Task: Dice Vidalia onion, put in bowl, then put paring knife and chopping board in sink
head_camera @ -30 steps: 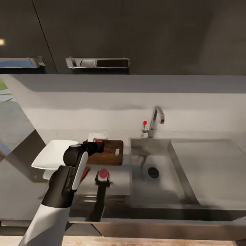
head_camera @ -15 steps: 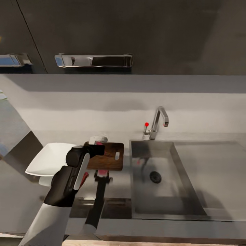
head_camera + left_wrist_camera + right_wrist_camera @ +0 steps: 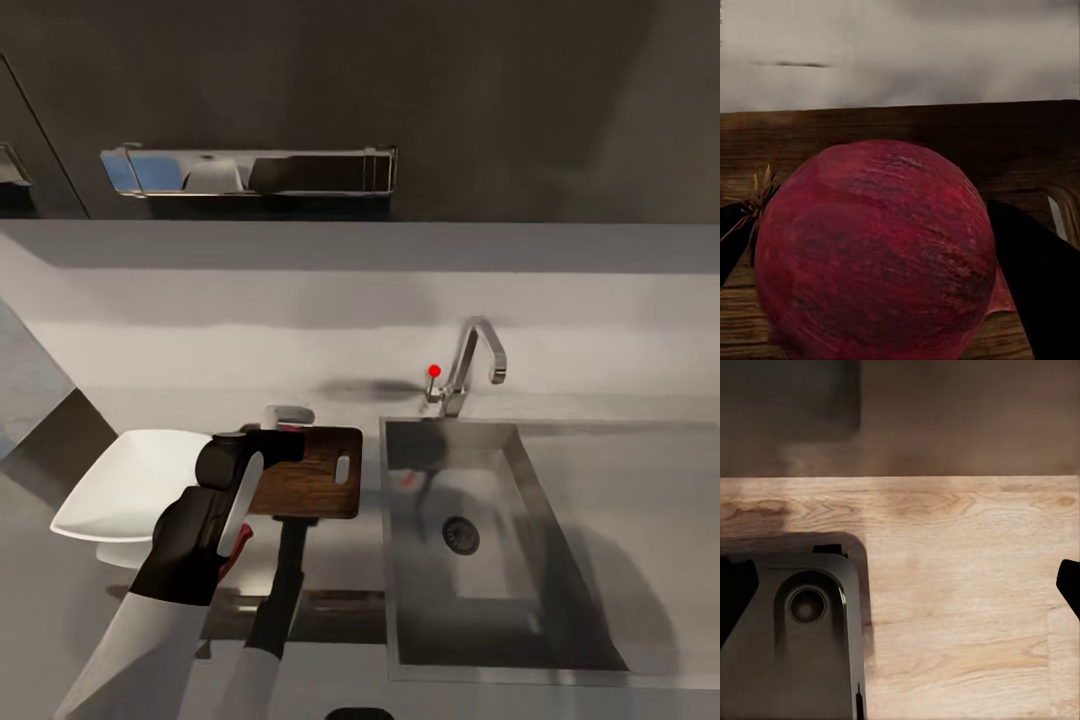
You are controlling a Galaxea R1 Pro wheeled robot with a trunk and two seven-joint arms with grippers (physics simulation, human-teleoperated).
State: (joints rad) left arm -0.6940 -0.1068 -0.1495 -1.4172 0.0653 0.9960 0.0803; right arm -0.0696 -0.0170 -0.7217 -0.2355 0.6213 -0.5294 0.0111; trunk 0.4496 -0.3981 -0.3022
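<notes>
My left gripper (image 3: 284, 441) hangs over the left end of the dark brown chopping board (image 3: 315, 485). In the left wrist view it is shut on the pinkish-red Vidalia onion (image 3: 874, 251), with black fingers (image 3: 1039, 277) on both sides and the board (image 3: 907, 124) close beneath. The white bowl (image 3: 120, 480) stands on the grey countertop (image 3: 340, 560) left of the board. The steel sink (image 3: 500, 600) lies to the right. A reddish sliver (image 3: 241, 541) beside my forearm may be the paring knife's handle. My right gripper (image 3: 900, 585) is open, pointing at the floor.
The chrome faucet (image 3: 470, 365) with its red knob rises behind the basin, and the drainboard (image 3: 640, 520) spreads to its right. Dark upper cabinets with a bar handle (image 3: 250, 170) hang overhead. A small white object (image 3: 288, 412) sits behind the board. My base (image 3: 795, 637) rests on the wooden floor.
The camera has shifted, sliding the whole scene. My left gripper stays over the board's left end with the onion, and the onion's red reflection on the counter has slipped behind the board.
</notes>
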